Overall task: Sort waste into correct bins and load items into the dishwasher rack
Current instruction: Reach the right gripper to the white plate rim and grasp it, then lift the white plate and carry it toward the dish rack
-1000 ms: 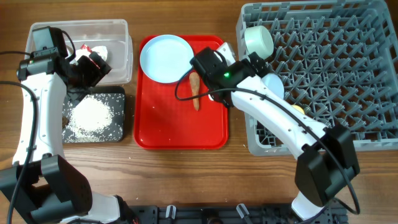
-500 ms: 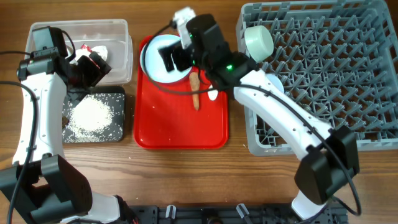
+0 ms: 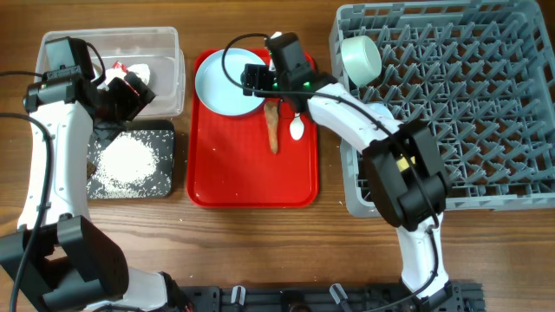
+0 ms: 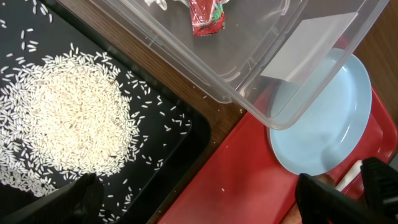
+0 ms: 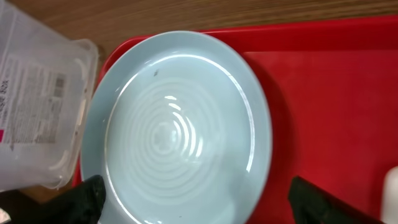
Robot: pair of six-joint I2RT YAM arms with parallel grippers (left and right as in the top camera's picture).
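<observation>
The pale blue plate [image 3: 221, 82] lies at the back left of the red tray [image 3: 251, 186]. My right gripper [image 3: 254, 80] is open and hovers over the plate's right part. In the right wrist view the fingers [image 5: 205, 205] straddle the plate [image 5: 180, 124]. The carrot [image 3: 273, 128] and the white spoon [image 3: 297, 129] lie on the tray beside it. My left gripper [image 3: 121, 94] is open and empty [image 4: 199, 205] above the edge between the clear bin [image 3: 169, 48] and the black bin [image 3: 165, 182]. The wrapper [image 4: 205, 15] lies in the clear bin. Rice [image 4: 68, 118] lies in the black bin.
The grey dishwasher rack [image 3: 486, 95] fills the right side and holds a pale bowl [image 3: 360, 56] at its back left corner. My right arm reaches across the rack's left rim. The yellow cup is hidden. Bare wood shows in front of the tray.
My right gripper has swung left from the tray's right side to over the plate. The spoon now shows beside the carrot. The left arm has not moved.
</observation>
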